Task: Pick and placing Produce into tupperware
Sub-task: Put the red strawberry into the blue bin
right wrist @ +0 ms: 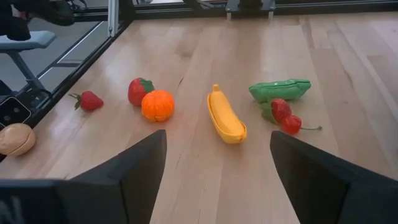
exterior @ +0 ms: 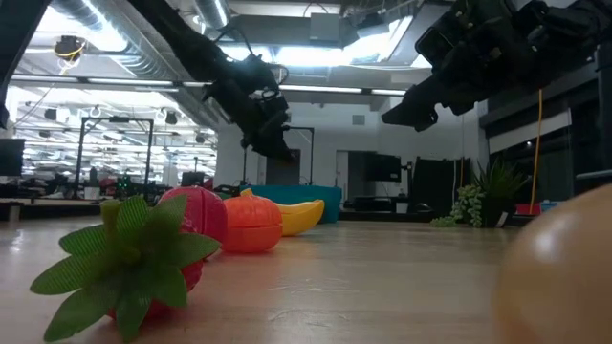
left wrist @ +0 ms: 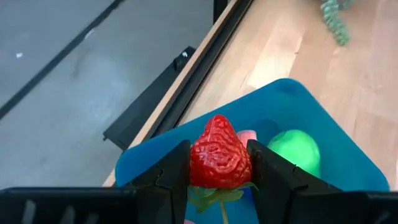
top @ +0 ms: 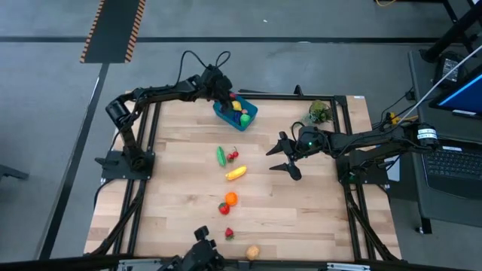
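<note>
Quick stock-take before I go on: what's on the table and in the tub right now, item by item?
tupperware: 1, blue, far edge of the table, yellow and green pieces inside
strawberry: 1, red, clamped in the left hand over the tupperware
pea pod: 1, green, mid-table
cherry and second strawberry: 1 each, red, beside the pea pod
banana: 1, yellow, mid-table
orange: 1, orange, near the banana
tomato-like fruit: 1, red, touching the orange
third strawberry: 1, red, nearer the front edge
tan piece: 1, front edge
plant sprig: 1, grey-green, far right corner
left hand: above the tupperware
right hand: open, hovering mid-table
</note>
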Available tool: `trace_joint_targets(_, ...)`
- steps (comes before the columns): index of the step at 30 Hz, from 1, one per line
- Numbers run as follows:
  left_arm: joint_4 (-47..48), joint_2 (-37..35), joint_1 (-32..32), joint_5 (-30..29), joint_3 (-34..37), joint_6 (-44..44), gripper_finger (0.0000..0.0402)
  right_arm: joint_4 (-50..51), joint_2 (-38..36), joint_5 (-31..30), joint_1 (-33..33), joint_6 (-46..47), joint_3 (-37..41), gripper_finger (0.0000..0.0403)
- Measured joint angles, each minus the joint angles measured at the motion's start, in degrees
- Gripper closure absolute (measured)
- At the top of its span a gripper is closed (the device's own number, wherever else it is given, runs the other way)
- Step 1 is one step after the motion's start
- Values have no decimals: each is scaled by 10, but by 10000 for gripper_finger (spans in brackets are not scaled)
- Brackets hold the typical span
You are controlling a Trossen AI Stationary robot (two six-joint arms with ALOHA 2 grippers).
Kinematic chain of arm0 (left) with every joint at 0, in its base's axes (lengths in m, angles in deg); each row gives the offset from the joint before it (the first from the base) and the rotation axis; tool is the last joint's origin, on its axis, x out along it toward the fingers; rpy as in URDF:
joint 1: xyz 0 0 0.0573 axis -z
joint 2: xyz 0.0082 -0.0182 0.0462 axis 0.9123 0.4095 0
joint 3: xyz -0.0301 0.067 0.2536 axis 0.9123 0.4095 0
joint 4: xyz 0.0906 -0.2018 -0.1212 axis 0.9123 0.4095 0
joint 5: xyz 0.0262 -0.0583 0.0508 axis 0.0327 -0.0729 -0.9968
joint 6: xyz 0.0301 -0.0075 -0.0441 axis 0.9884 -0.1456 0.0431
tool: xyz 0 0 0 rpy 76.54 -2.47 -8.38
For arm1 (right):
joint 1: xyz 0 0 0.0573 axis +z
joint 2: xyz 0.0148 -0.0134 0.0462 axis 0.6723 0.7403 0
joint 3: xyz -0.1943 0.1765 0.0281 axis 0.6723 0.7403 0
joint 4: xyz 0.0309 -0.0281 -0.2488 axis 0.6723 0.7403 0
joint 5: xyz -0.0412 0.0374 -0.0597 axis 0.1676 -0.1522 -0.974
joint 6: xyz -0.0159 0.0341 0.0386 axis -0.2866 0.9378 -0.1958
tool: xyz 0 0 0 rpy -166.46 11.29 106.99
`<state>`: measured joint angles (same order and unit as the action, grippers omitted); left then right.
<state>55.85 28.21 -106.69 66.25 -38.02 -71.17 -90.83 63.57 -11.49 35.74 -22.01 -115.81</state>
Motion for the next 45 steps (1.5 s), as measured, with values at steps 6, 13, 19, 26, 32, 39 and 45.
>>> trace_joint_targets(6,36,43,-2,-8,-47,0,276,1,0,0,0,1,0,114)
trace_joint_targets(13,132,97,-3,-40,-116,4,276,3,0,0,0,0,0,114)
trace_joint_targets(19,159,127,-3,-40,-148,5,276,3,0,0,0,-2,0,114)
trace_joint_targets(26,169,149,-4,-55,-153,11,276,4,0,0,0,-2,0,114)
trace_joint_targets(32,193,148,-4,-90,-153,19,276,4,0,0,0,-2,0,114)
trace_joint_targets(39,199,148,-3,-98,-153,44,272,4,0,0,0,-2,0,114)
trace_joint_targets(45,199,148,-3,-99,-153,45,239,4,0,0,0,-2,0,114)
